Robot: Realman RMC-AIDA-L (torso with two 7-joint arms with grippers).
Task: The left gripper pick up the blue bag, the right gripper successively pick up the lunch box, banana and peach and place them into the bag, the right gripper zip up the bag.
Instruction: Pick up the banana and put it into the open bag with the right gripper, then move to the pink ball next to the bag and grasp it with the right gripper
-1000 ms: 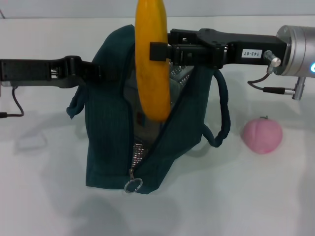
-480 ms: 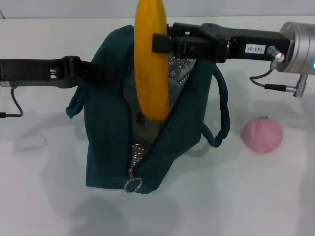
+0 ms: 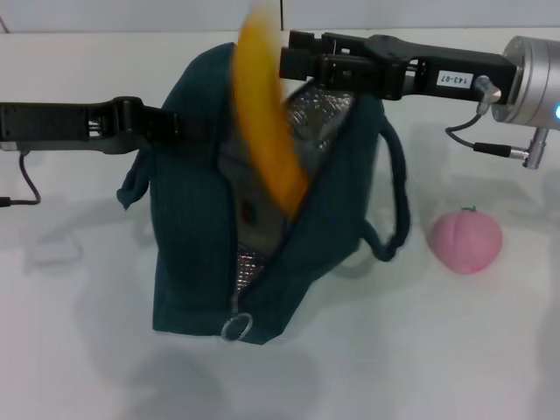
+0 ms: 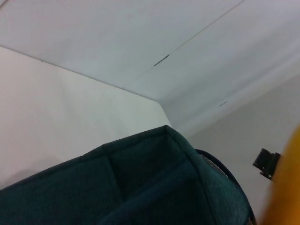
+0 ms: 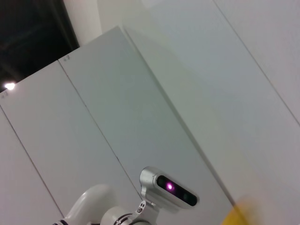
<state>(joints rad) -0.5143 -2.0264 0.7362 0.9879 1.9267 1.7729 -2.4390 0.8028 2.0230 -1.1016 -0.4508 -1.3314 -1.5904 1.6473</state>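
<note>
We see the blue bag (image 3: 254, 236) standing upright on the white table (image 3: 79, 332), its mouth gaping so that the silver lining shows inside. Our left gripper (image 3: 166, 129) reaches in from the left side of the head view and is clenched on the bag's left upper edge, holding that side up. Our right gripper (image 3: 293, 59) hangs level above the bag's open mouth, coming in from the right. The banana (image 3: 267, 140) lies just beside its fingertips, tilted and blurred, its upper end near the top edge of the head view and its lower end inside the opening. The right fingers have opened and let go of the banana. Within the bag, a pale boxy shape with a small dark mark shows below the banana; it may be the lunch box, though we cannot make it out clearly. The zipper's metal ring pull (image 3: 235, 328) hangs at the bag's front lower corner. The peach (image 3: 465, 241) sits on the table to the right of the bag, well apart from both grippers.
</note>
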